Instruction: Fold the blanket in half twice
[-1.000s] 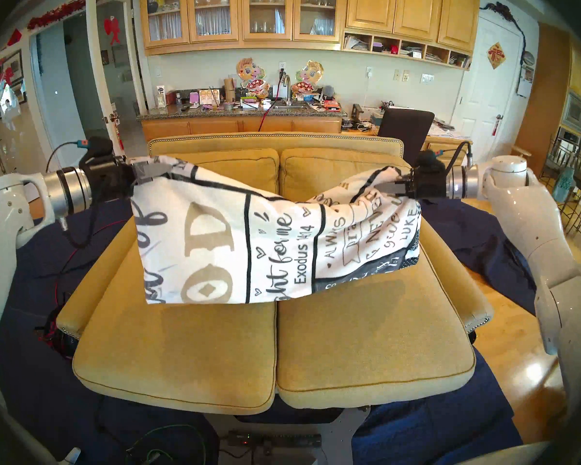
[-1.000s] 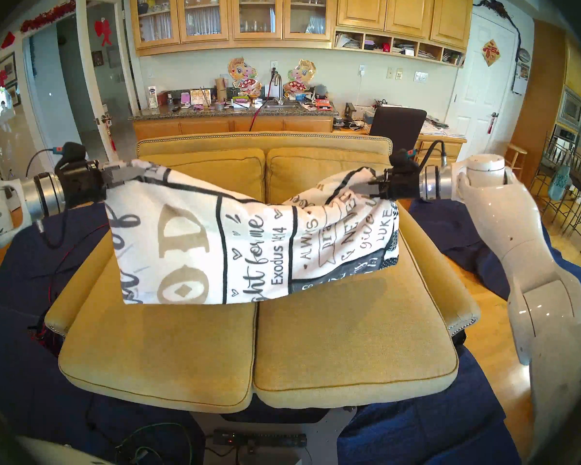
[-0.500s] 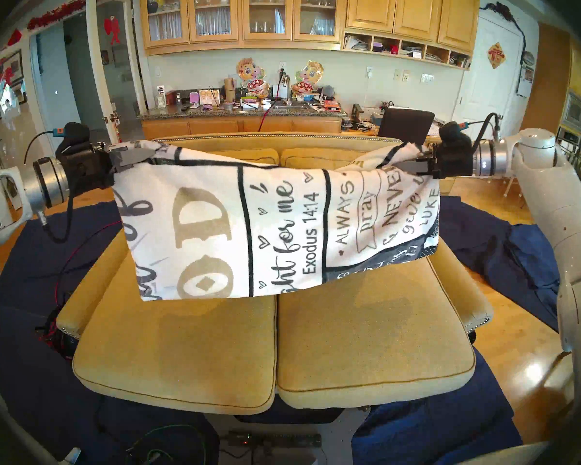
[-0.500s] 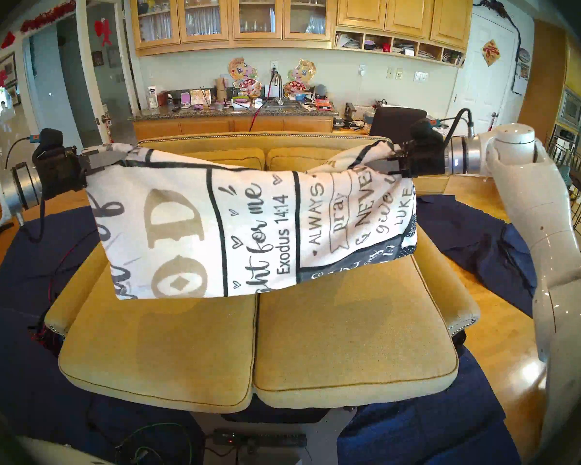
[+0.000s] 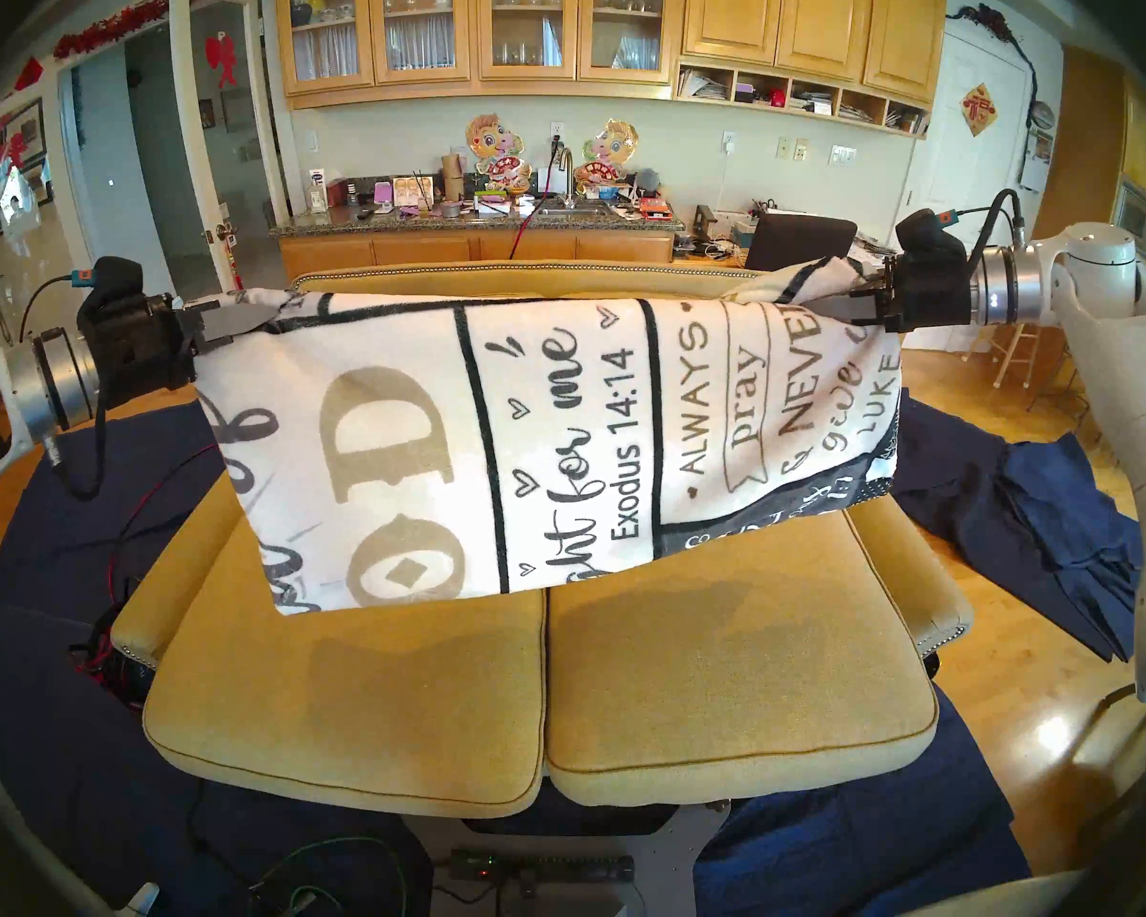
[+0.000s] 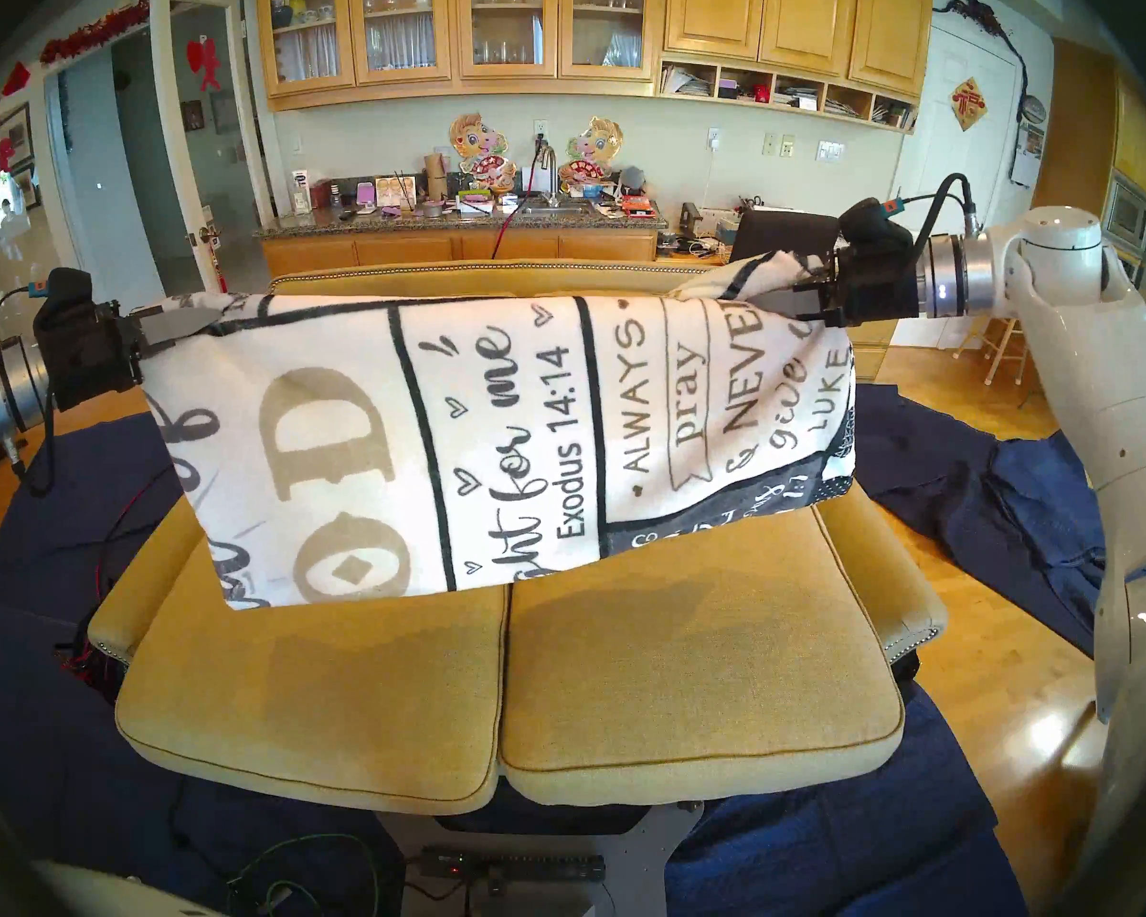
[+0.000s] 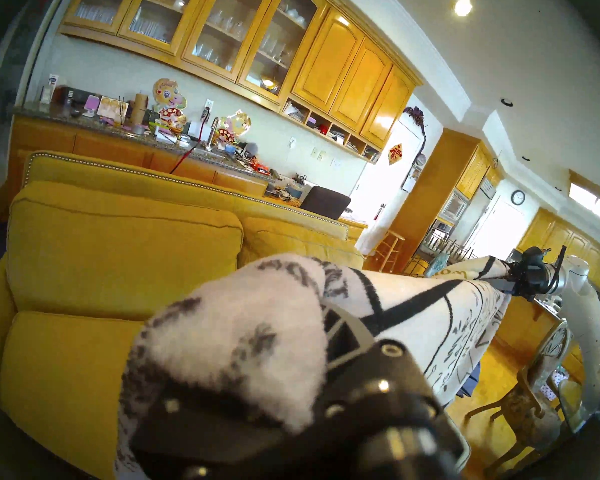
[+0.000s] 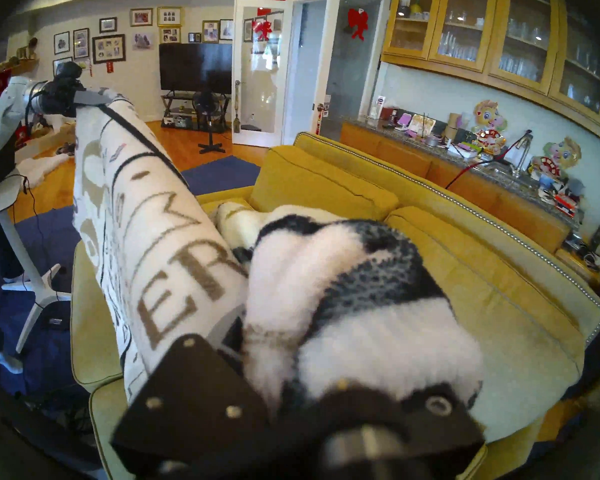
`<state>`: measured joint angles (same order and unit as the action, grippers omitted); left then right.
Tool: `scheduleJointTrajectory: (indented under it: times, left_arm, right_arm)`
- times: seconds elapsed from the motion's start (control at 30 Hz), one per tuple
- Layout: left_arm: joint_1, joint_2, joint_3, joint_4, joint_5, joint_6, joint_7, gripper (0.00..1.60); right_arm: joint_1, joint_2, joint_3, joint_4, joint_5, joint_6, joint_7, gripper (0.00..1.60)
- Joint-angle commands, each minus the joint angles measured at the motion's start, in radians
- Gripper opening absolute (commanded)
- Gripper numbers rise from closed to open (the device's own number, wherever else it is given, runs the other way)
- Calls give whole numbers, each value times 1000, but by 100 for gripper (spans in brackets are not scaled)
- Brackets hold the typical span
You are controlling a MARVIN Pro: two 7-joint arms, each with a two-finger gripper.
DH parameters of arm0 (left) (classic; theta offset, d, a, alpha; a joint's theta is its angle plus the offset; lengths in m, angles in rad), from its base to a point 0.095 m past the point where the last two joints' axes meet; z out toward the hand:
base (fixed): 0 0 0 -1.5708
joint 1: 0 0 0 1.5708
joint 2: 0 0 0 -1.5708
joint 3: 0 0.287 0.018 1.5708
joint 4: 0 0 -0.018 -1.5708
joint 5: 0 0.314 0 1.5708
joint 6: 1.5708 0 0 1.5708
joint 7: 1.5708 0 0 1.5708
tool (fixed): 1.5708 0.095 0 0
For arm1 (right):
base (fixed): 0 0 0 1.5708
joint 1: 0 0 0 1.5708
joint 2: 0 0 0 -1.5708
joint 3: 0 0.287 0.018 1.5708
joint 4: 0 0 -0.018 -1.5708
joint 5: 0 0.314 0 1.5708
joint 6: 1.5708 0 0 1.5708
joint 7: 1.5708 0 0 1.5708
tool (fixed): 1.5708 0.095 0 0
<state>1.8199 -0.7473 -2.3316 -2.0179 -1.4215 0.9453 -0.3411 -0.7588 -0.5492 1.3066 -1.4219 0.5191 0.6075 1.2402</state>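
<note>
Left gripper [image 5: 239, 317] is clenched on one upper corner of the blanket [image 5: 557, 432]; right gripper [image 5: 841, 303] is clamped on the opposite bunched corner. Blanket hangs doubled in front of the sofa [image 5: 425, 697] backrest, clear above its seat cushions. Fleece appears soft, limp and light, liable to sag between holds. Corners are judged the soundest purchase; beyond the sofa stands the kitchen counter [image 5: 478, 224].

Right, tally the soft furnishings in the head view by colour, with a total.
White printed blanket, stretched between the left claw and right claw: 1
Mustard seat cushions: 2
Mustard back cushions, mostly hidden: 2
Navy cloths on the floor: count unclear
Total countable: 5
</note>
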Motion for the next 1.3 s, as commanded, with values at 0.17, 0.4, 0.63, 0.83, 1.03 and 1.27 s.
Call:
scheduleJointTrajectory:
  times: [0.17, 0.4, 0.63, 0.83, 1.03, 1.27]
  left_arm:
    - [26, -50, -121, -26, -13, 15, -16, 0]
    - [52, -77, -163, -40, -17, 15, -27, 0]
    - [82, -106, -201, -52, -19, 15, -39, 0]
    - [114, -134, -236, -63, -19, 15, -51, 0]
    - [157, -161, -264, -80, -16, 15, -66, 0]
    - [209, -186, -284, -106, -13, 15, -85, 0]
  right_arm:
    - [-93, 110, 67, -172, 74, 98, -25, 0]
    - [-148, 154, 95, -280, 118, 158, -93, 0]
    - [-188, 192, 136, -395, 165, 214, -157, 0]
    - [-233, 222, 167, -468, 204, 266, -207, 0]
    - [-311, 248, 185, -517, 254, 340, -272, 0]
    - [-406, 278, 197, -520, 310, 352, -350, 0]
